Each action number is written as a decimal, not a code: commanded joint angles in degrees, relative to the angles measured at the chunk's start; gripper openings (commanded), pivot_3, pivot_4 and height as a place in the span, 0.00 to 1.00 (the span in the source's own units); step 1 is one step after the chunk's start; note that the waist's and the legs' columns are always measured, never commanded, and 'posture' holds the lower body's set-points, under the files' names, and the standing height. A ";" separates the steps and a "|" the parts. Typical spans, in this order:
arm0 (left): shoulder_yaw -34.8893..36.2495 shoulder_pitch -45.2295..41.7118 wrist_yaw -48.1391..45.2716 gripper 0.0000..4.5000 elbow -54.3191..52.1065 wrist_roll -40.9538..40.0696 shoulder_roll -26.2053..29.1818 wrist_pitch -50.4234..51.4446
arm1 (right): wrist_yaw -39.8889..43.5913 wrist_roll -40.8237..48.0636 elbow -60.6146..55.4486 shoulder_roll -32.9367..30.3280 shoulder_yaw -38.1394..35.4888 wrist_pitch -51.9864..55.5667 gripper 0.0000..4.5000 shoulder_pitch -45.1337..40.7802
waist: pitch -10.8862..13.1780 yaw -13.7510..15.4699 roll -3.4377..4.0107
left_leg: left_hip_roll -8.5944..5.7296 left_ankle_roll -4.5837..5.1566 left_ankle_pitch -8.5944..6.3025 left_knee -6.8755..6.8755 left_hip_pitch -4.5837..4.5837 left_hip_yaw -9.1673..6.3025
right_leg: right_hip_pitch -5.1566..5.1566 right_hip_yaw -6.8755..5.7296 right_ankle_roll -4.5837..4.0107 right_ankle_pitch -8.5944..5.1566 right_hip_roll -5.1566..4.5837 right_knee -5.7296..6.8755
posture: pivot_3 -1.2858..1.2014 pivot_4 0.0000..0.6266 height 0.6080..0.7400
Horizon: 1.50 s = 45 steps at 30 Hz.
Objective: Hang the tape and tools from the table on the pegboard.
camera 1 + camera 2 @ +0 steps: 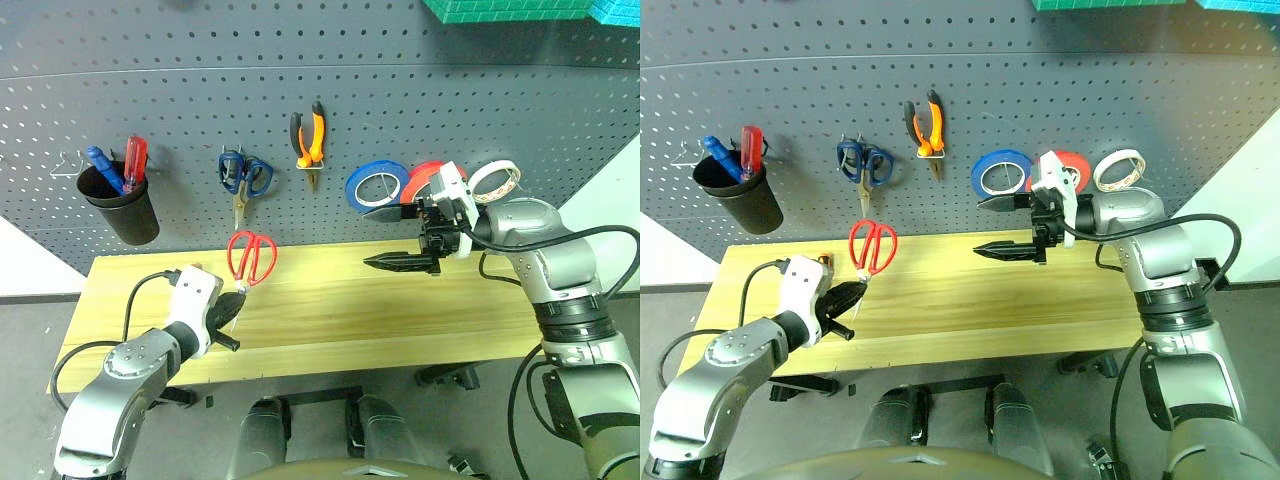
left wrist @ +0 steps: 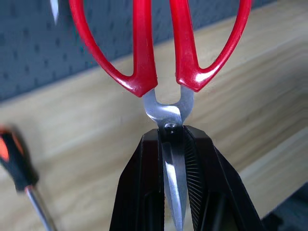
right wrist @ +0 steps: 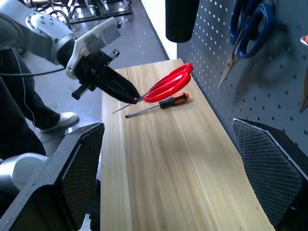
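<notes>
My left gripper (image 1: 234, 302) is shut on the blades of the red-handled scissors (image 1: 252, 257), just below the pivot, and holds them over the table's (image 1: 400, 315) left part with the handles pointing up toward the pegboard (image 1: 450, 90). The orange-and-black screwdriver (image 3: 163, 102) lies on the table beside them. The orange-and-black pliers (image 1: 308, 135) hang on a hook. The red tape (image 1: 425, 178) hangs on the pegboard, partly behind my right wrist. My right gripper (image 1: 364, 238) is open and empty, pointing left in front of the tape rolls.
Blue-handled scissors (image 1: 243, 175) hang left of the pliers. A black cup (image 1: 125, 210) at far left holds a red and a blue screwdriver. A blue roll (image 1: 378, 185) and a cream roll (image 1: 495, 178) flank the red tape. A green crate (image 1: 520, 8) sits above.
</notes>
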 commanded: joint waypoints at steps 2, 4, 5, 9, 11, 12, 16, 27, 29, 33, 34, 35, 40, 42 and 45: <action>2.64 3.56 -2.02 0.06 -2.71 0.55 0.07 -9.08 | 0.11 3.55 -4.56 -1.60 -2.60 1.70 1.00 -0.40 | -0.02 -0.03 0.00 | 0.00 0.01 -0.01 0.00 -0.02 0.03 | 0.01 0.00 0.00 0.00 -0.01 -0.05 | 0.56 0.16 1.00; 2.78 4.97 -2.81 0.06 -1.67 1.70 0.28 -13.19 | 0.32 4.04 -5.32 -1.96 -2.88 1.52 1.00 -0.49 | -0.03 -0.05 0.01 | 0.00 0.04 -0.03 0.00 -0.02 0.07 | 0.02 0.02 0.01 0.01 -0.01 -0.07 | 0.56 0.15 1.00; 2.91 5.16 -3.09 0.06 -1.09 1.93 0.18 -14.71 | 0.34 4.02 -5.33 -2.07 -2.82 1.21 1.00 -0.61 | -0.04 -0.03 0.01 | -0.01 0.05 -0.03 0.00 -0.02 0.08 | 0.02 0.02 0.01 0.01 -0.01 -0.08 | 0.56 0.15 1.00; 3.80 6.55 -5.39 0.06 0.77 2.53 -0.41 -23.42 | -0.27 5.13 -5.75 -2.33 -3.02 2.01 1.00 -1.58 | -0.19 -0.01 0.01 | 0.00 0.05 -0.03 0.02 -0.02 0.06 | 0.02 -0.01 0.00 0.05 0.05 -0.07 | 0.56 0.13 1.00; 3.93 7.03 -5.92 0.06 1.69 2.98 -0.95 -27.44 | -0.53 5.37 -5.77 -2.36 -3.15 1.99 1.00 -1.99 | -0.24 -0.02 0.02 | 0.00 0.05 -0.03 0.03 -0.01 0.08 | 0.02 0.00 0.00 0.06 0.04 -0.07 | 0.56 0.13 1.00; 3.90 7.00 -6.07 0.06 2.18 3.47 -1.19 -29.73 | -0.63 5.44 -5.81 -2.35 -3.22 1.99 1.00 -2.16 | -0.27 -0.02 0.03 | 0.00 0.05 -0.03 0.03 -0.01 0.09 | 0.03 0.01 0.00 0.06 0.04 -0.07 | 0.56 0.13 1.00; 3.61 6.07 -6.23 0.06 4.69 4.63 -2.02 -35.77 | -0.94 5.47 -5.52 -2.43 -3.07 2.13 1.00 -2.85 | -0.47 0.00 0.08 | 0.00 0.05 -0.03 0.05 -0.01 0.11 | 0.03 0.01 0.04 0.09 0.06 -0.07 | 0.56 0.12 1.00; 2.02 -3.00 -3.54 0.06 13.88 8.39 -4.12 -44.53 | -4.56 8.33 -4.21 -1.33 -5.58 4.57 1.00 -5.41 | -1.88 0.01 0.17 | 0.01 0.06 -0.03 0.17 0.06 0.16 | 0.15 0.02 0.22 0.23 0.10 0.00 | 0.56 0.08 1.00; 1.65 -4.21 -3.91 0.06 14.70 8.16 -4.42 -45.60 | -5.08 8.95 -4.87 -1.57 -5.88 5.10 1.00 -5.13 | -2.16 0.02 0.12 | 0.01 0.06 -0.03 0.17 0.06 0.16 | 0.16 0.02 0.23 0.24 0.10 -0.01 | 0.56 0.08 1.00; 1.12 -7.12 -3.05 0.06 16.23 7.25 -5.53 -43.93 | -6.46 10.75 -6.13 -1.44 -6.65 6.97 1.00 -4.70 | -2.60 0.06 0.17 | 0.01 0.06 -0.03 0.17 0.09 0.17 | 0.19 0.02 0.23 0.24 0.10 0.00 | 0.55 0.07 1.00; 1.21 -7.31 -3.31 0.06 17.99 7.34 -5.78 -44.98 | -6.79 11.08 -6.50 -1.44 -6.76 7.32 1.00 -4.61 | -2.76 0.04 0.18 | 0.01 0.06 -0.03 0.18 0.09 0.17 | 0.20 0.02 0.24 0.24 0.10 0.00 | 0.55 0.07 1.00; 1.28 -7.34 -3.65 0.06 19.74 7.31 -6.02 -45.84 | -7.06 11.30 -6.71 -1.50 -6.82 7.49 1.00 -4.57 | -2.90 0.02 0.19 | 0.00 0.06 -0.03 0.18 0.10 0.17 | 0.21 0.02 0.24 0.25 0.11 0.00 | 0.55 0.07 1.00; 1.10 -9.08 -3.90 0.06 29.86 9.11 -6.70 -51.84 | -8.36 11.69 -7.44 -1.73 -6.69 7.77 1.00 -4.15 | -3.19 -0.04 0.23 | 0.04 0.06 -0.03 0.14 0.16 0.18 | 0.22 0.04 0.30 0.28 0.17 0.02 | 0.55 0.07 1.00; 0.64 -10.12 -3.44 0.06 32.76 9.89 -6.80 -52.88 | -8.69 11.73 -7.79 -1.90 -6.52 7.99 1.00 -3.93 | -3.22 -0.01 0.23 | 0.04 0.06 -0.03 0.15 0.17 0.18 | 0.22 0.03 0.29 0.27 0.17 0.05 | 0.55 0.08 1.00; -0.41 -11.52 -2.84 0.06 34.34 11.37 -6.88 -53.63 | -9.09 11.56 -8.18 -2.00 -6.26 8.01 1.00 -3.58 | -3.25 0.08 0.19 | 0.03 0.06 -0.03 0.19 0.16 0.17 | 0.24 0.03 0.25 0.25 0.15 0.04 | 0.54 0.08 1.00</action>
